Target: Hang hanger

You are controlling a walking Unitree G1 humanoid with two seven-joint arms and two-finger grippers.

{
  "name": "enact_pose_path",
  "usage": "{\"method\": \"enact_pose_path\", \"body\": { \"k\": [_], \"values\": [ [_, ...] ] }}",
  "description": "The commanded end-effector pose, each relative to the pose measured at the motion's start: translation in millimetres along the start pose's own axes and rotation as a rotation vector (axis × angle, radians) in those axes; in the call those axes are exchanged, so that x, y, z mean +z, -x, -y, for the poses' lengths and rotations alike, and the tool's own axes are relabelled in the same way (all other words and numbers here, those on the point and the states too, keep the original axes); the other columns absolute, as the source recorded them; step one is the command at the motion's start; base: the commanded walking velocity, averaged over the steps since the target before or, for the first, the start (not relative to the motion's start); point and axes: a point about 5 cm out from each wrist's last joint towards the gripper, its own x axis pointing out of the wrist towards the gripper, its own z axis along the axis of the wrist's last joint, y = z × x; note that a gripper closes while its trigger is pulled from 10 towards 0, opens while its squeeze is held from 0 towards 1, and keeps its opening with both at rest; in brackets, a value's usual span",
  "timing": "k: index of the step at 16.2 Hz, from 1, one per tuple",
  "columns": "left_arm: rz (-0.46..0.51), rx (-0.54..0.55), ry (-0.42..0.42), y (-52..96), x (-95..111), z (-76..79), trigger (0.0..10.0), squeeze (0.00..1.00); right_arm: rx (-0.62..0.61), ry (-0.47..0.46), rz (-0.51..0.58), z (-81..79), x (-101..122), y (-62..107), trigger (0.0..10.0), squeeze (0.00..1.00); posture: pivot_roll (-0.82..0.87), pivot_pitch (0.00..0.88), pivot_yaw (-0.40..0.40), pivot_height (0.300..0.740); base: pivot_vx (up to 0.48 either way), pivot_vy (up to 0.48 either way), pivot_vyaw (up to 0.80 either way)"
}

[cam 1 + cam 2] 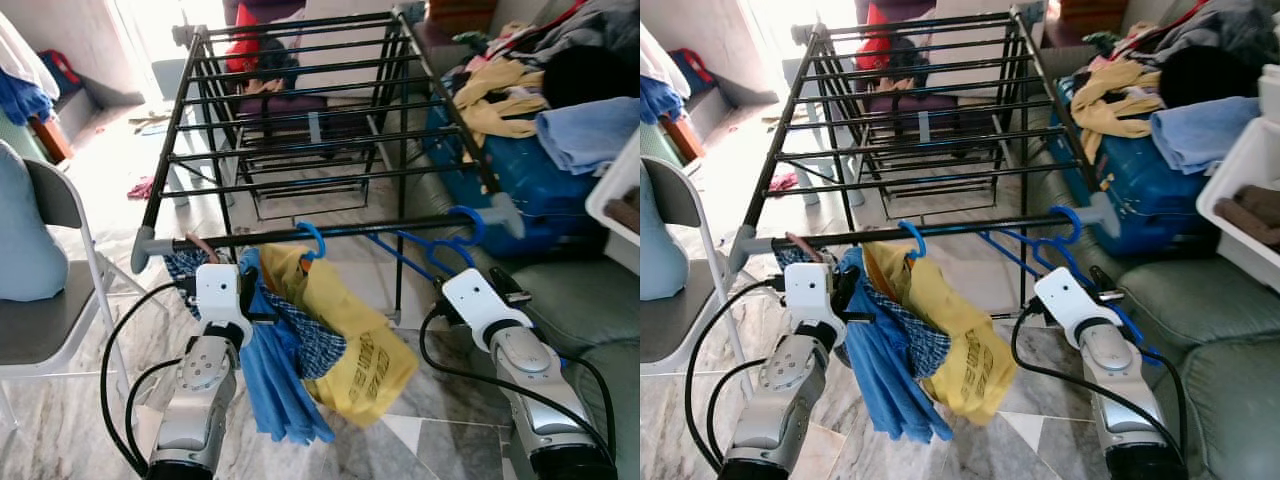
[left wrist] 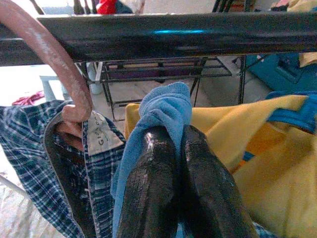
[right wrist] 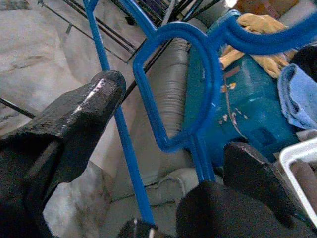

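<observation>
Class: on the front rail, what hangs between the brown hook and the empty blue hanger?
In the left eye view, a yellow garment on a blue hook.

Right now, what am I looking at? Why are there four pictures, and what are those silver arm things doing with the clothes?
They are the two arms of a walking robot. The two wide pictures come from cameras in its head, looking down. The two close-up pictures come from a camera on each wrist.

In front stands a black drying rack. From its front bar hang a checked shirt and a yellow garment.

The left gripper has its two black fingers pressed shut on a blue cloth. The right gripper is open, with an empty blue hanger running between its fingers; the hanger's hook is already over the bar. On the right, more clothes are piled on a blue suitcase.
</observation>
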Motion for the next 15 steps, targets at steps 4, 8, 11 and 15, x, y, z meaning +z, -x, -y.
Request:
{"method": "enact_pose_path", "body": {
  "k": [4, 8, 11, 15],
  "values": [
    [0.022, 0.001, 0.004, -2.0, 7.0, -1.3, 10.0, 0.0, 0.003, 0.032, 0.015, -2.6, 3.9, -1.2, 10.0, 0.0, -0.16, 0.0, 0.064, 0.74, 0.294, 0.0, 0.0],
    [0.015, 0.011, 0.009, -2.5, 5.6, -0.7, 10.0, 0.0, 0.016, 0.038, 0.006, -3.7, 1.9, -1.1, 10.0, 0.0, -0.16, 0.0, 0.059, 0.74, 0.063, 0.0, 0.0],
    [0.01, 0.021, 0.007, -3.0, 4.6, -1.2, 10.0, 0.0, 0.035, 0.039, -0.007, -3.9, 0.0, -1.3, 10.0, 0.0, -0.16, 0.0, 0.059, 0.74, 0.0, 0.0, 0.0],
    [0.001, 0.027, 0.01, -3.9, 3.2, -0.8, 10.0, 0.0, 0.149, 0.07, -0.09, -1.8, -11.7, -0.1, 10.0, 0.0, -0.16, 0.0, 0.055, 0.74, 0.0, 0.0, 0.0]
  ]
}}
